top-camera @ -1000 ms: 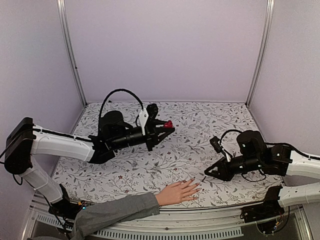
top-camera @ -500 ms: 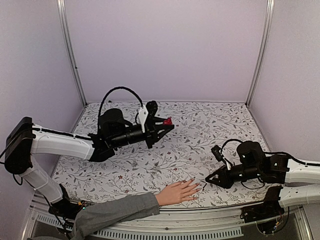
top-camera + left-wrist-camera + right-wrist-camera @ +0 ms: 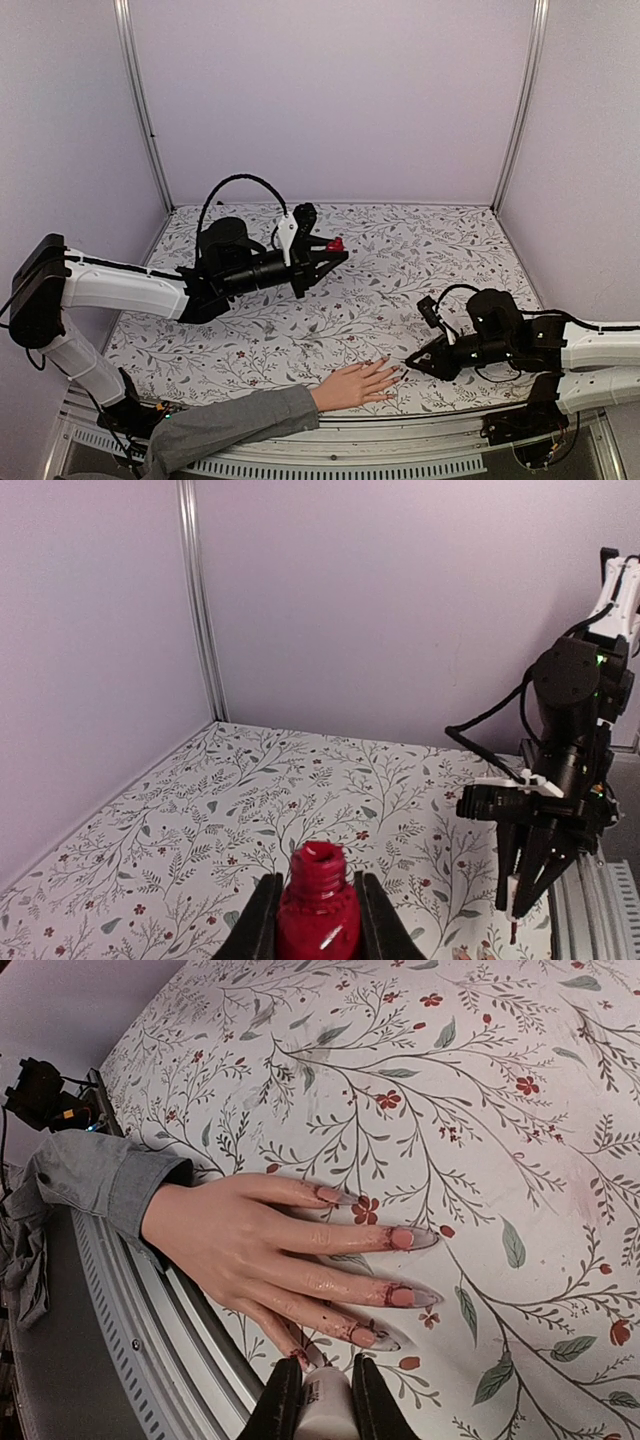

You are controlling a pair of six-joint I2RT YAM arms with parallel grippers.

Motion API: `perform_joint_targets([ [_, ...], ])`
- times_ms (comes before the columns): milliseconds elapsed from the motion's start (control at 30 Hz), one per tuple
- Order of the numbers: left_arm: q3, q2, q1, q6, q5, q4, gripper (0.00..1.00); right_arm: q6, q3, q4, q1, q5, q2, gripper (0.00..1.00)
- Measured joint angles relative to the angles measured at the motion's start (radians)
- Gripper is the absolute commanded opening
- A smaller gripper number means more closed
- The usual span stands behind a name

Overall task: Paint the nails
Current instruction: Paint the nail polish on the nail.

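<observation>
Seemingly glossy, the oval nails [image 3: 402, 1238] look smeared pink.

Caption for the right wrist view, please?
The right gripper, shut on a white cap, beside the nails of a pale hand lying flat on the floral table.

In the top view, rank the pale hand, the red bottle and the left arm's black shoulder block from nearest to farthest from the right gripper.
1. The pale hand, just left of the right gripper, at the near edge.
2. The red bottle, farther up the table, in the left gripper.
3. The left arm's black shoulder block, far left.
</observation>
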Motion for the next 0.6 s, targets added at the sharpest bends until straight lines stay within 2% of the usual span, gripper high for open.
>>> perform_joint_targets([
  [600, 0.000, 0.000, 0.000, 0.000, -0.004, -0.003, 0.00, 0.021, -0.015, 0.078, 0.013, 0.030, 0.057, 0.00],
])
